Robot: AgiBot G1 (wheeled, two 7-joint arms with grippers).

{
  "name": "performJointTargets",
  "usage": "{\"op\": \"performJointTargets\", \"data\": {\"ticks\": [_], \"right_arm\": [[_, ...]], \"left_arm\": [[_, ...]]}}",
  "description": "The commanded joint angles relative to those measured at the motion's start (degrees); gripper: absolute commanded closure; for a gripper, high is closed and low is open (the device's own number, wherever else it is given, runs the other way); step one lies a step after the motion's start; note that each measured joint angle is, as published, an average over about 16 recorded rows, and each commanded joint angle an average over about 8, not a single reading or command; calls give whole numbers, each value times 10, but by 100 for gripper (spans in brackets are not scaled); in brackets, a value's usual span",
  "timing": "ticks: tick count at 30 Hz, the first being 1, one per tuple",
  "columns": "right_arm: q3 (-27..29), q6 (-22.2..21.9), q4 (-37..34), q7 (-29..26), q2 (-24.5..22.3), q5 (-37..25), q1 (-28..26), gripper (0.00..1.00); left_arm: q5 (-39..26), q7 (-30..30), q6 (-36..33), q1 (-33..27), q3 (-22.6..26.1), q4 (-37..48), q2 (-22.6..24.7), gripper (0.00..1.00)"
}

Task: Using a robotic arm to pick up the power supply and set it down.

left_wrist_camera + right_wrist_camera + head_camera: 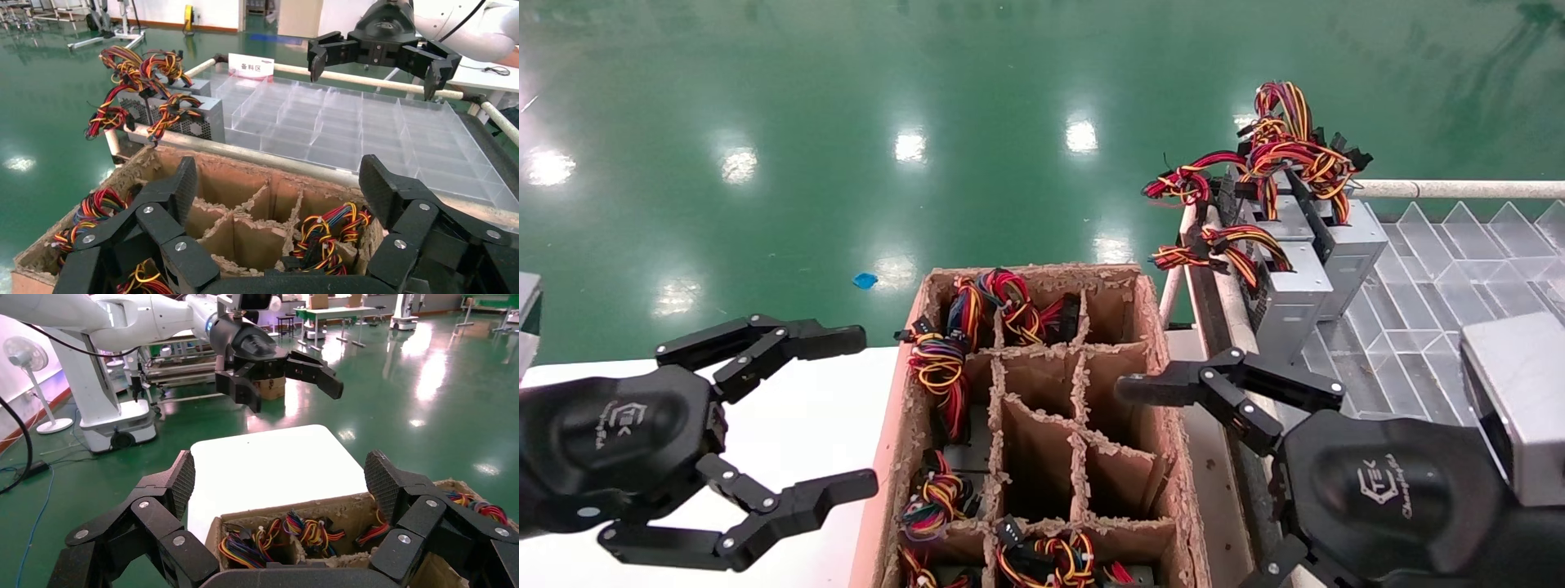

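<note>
Three grey power supplies [1291,298] with red, yellow and black wire bundles stand at the far-left corner of a clear divided tray [1418,327], also shown in the left wrist view [196,119]. More wire bundles [940,367] poke out of compartments of a brown cardboard box [1156,343]; the supplies under them are mostly hidden. My right gripper [1164,474] hangs open and empty over the box's right edge [280,478]. My left gripper [869,407] is open and empty above the white table, left of the box [278,184].
A white table [797,408] lies left of the box. A metal rail [1459,189] borders the tray's far side, and another runs between tray and box. Several middle box compartments [1030,441] show only cardboard. A white sign [251,66] stands on the tray's edge. Green floor lies beyond.
</note>
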State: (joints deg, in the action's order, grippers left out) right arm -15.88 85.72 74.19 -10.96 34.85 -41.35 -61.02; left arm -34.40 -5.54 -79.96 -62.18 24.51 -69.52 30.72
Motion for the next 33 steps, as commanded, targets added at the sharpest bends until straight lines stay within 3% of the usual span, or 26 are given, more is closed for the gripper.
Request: {"op": "performJointTargets", "data": {"ticks": [1, 33], "right_arm": [[2, 0, 12, -6, -3, 8, 10, 0], [-1, 0, -5, 2, 1, -4, -4, 0]], "left_arm": [[0, 0, 0, 0, 0, 0, 0, 0], [0, 0, 0, 0, 0, 0, 0, 0]]}}
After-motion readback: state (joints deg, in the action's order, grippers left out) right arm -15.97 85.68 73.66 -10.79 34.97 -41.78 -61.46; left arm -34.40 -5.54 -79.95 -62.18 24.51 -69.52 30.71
